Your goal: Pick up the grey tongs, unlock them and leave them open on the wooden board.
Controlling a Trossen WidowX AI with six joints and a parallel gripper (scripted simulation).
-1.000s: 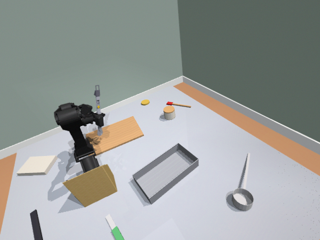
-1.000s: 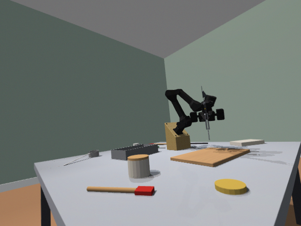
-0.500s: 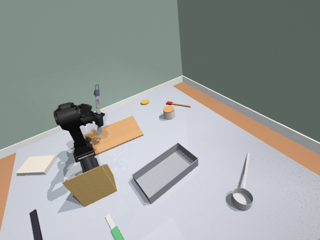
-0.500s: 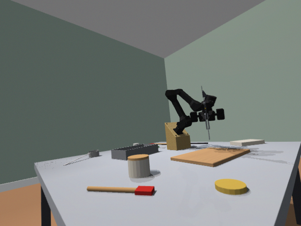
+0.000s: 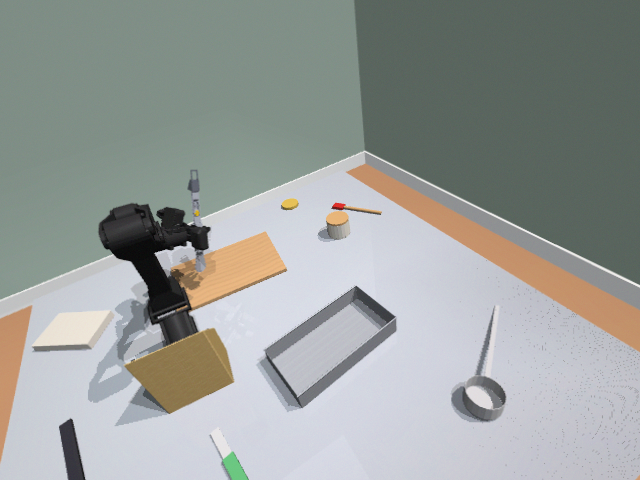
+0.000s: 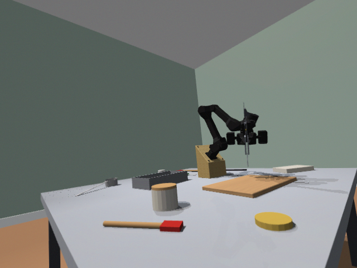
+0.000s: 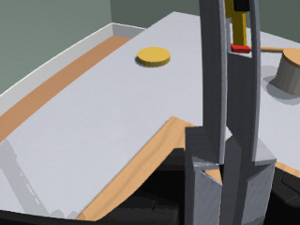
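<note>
Grey tongs (image 5: 194,198) (image 6: 246,144) (image 7: 240,98) hang near-vertical above the board (image 5: 242,260) (image 6: 245,186) (image 7: 136,173), clamped in my nearly closed gripper (image 5: 200,237) (image 6: 246,138). I judge unlocking is the step: keep the 2 arms upright, tips down, and squeeze evenly without twisting. Lowering needs care at the board's wall-side edge; beyond its far end, the orange-topped pot stands well apart, leaving room to turn.
</note>
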